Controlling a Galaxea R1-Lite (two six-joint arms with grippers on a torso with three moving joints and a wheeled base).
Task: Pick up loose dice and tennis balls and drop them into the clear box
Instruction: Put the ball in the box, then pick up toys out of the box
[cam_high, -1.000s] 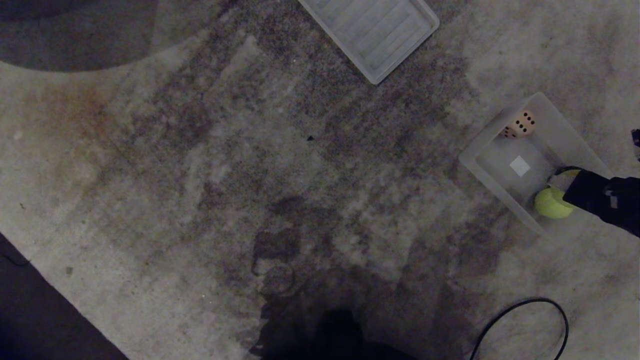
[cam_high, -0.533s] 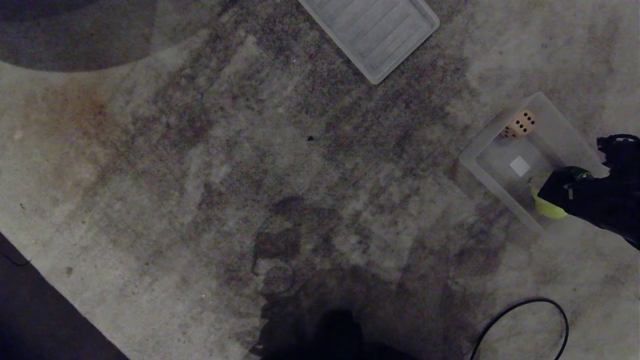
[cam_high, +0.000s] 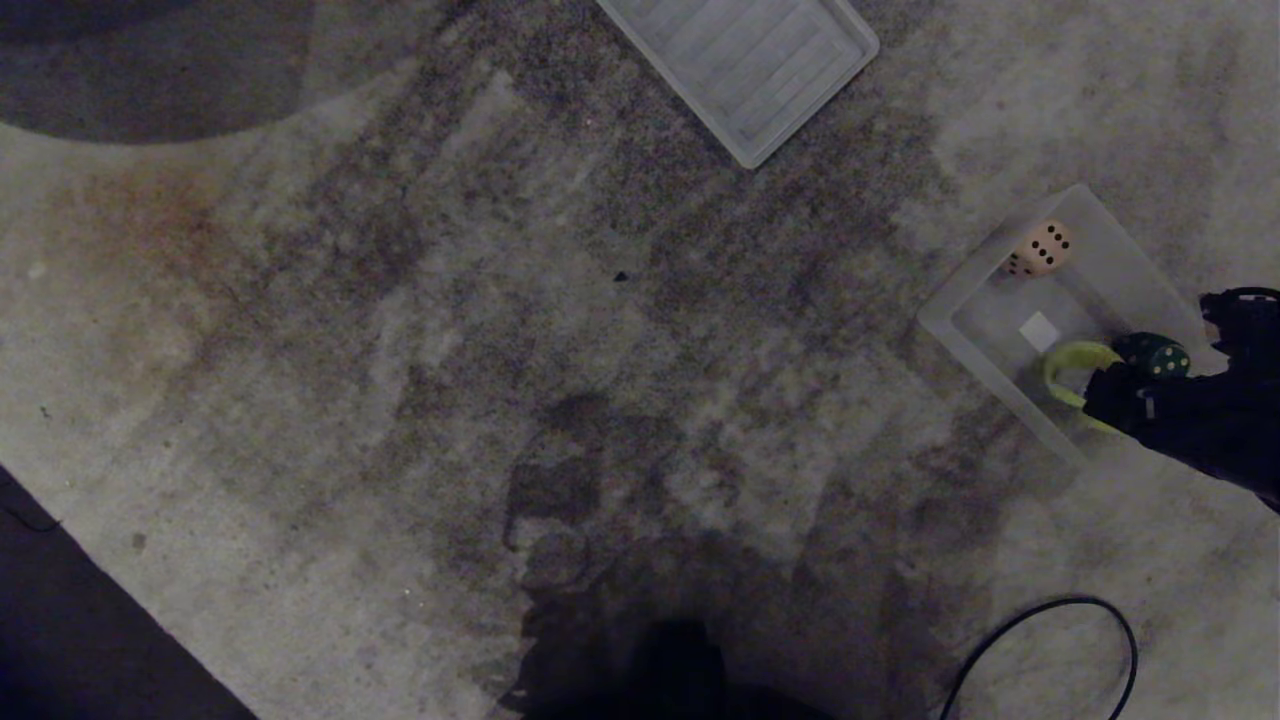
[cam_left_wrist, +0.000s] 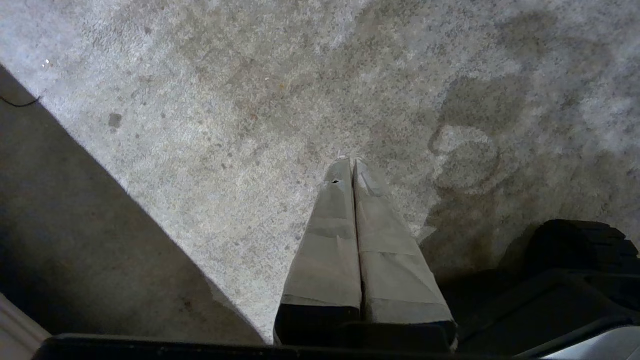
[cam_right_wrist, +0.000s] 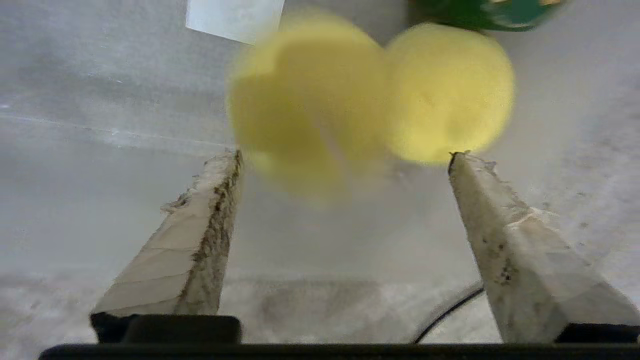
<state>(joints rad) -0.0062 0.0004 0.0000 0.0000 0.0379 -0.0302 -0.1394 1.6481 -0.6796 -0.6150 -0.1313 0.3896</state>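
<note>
My right gripper (cam_right_wrist: 345, 155) hangs over the near end of the clear box (cam_high: 960, 300) on the concrete floor, jaws spread wide and holding nothing. Just beyond the fingertips (cam_right_wrist: 227, 160) two tennis balls (cam_right_wrist: 447, 92) sit side by side, one smeared, perhaps rolling. A dark green die (cam_high: 1155, 355) lies beside them, a beige die (cam_high: 1042, 247) in the far corner. My left gripper (cam_left_wrist: 352, 162) is parked, jaws pressed together.

The white label (cam_high: 1039, 331) in the clear box (cam_high: 960, 300) seems blank.
</note>
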